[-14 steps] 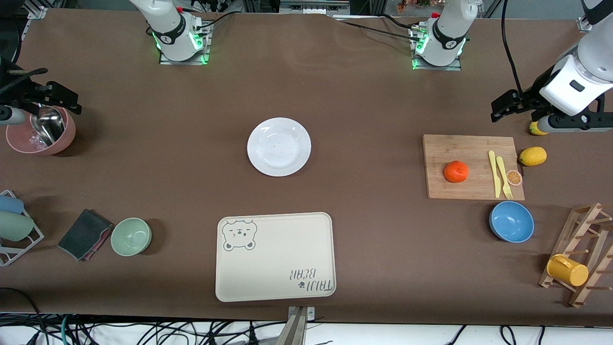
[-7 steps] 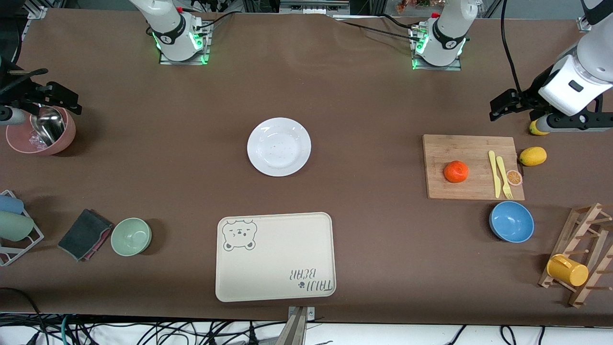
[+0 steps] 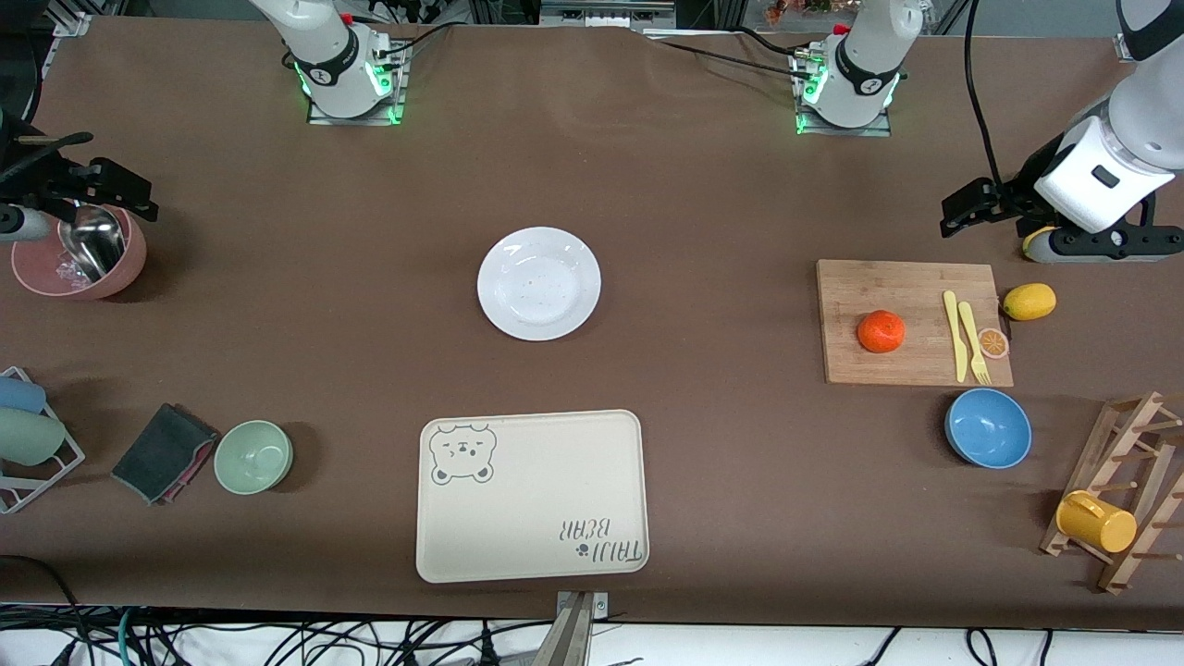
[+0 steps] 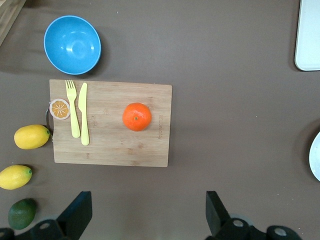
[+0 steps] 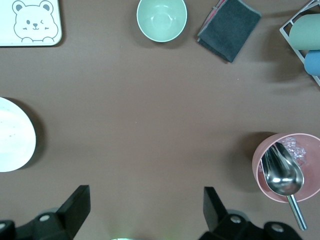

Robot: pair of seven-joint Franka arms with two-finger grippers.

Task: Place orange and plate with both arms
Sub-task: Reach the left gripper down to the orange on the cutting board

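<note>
Left end effector [image 4: 145, 217] open, high above table, orange [image 3: 881, 331] on board

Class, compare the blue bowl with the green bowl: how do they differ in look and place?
The blue bowl is bright blue and looks wider; the green bowl is pale green. The blue bowl sits beside the cutting board, at the left arm's end; the green bowl sits beside a folded dark cloth, at the right arm's end. Both stand upright, empty.
</note>
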